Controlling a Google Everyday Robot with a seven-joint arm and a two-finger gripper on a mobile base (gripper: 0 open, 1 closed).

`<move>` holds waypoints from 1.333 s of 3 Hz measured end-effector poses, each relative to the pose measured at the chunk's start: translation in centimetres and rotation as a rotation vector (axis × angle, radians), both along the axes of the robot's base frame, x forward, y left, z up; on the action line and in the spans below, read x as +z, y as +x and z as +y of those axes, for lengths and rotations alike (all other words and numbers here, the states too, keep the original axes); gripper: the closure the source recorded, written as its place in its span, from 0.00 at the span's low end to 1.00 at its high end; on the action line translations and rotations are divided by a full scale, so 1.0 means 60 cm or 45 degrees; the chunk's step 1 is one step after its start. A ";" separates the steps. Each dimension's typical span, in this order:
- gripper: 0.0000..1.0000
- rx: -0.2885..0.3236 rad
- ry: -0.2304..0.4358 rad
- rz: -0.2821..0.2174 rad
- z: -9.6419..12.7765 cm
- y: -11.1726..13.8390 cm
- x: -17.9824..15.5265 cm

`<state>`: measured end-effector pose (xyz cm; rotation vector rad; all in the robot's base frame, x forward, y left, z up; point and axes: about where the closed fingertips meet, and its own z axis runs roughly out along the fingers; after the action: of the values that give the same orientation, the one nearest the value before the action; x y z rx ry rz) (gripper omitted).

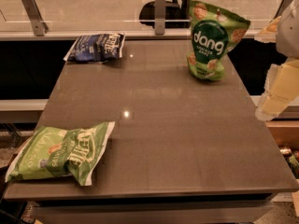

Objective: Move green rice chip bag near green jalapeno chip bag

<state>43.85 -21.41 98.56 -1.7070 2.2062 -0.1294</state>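
The green rice chip bag (212,41), glossy green with white "dang" lettering, stands upright at the far right of the brown table (159,120). The green jalapeno chip bag (60,153), a paler green Kettle bag, lies flat at the near left corner, partly over the table's edge. My gripper (259,76) hangs at the right edge of the view, off the table's right side and to the right of the rice chip bag. Its pale fingers (280,92) are spread apart and hold nothing.
A dark blue Kettle chip bag (96,46) lies flat at the far left corner. A glass rail with metal posts (160,13) runs behind the table. The table's right edge drops off below the gripper.
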 end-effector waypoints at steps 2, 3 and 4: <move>0.00 -0.011 -0.015 -0.032 -0.008 0.022 0.020; 0.00 0.007 -0.021 -0.050 -0.008 0.068 0.038; 0.00 0.052 -0.015 -0.037 -0.004 0.121 0.048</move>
<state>51.10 -21.67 101.42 -1.7444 2.1521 -0.1563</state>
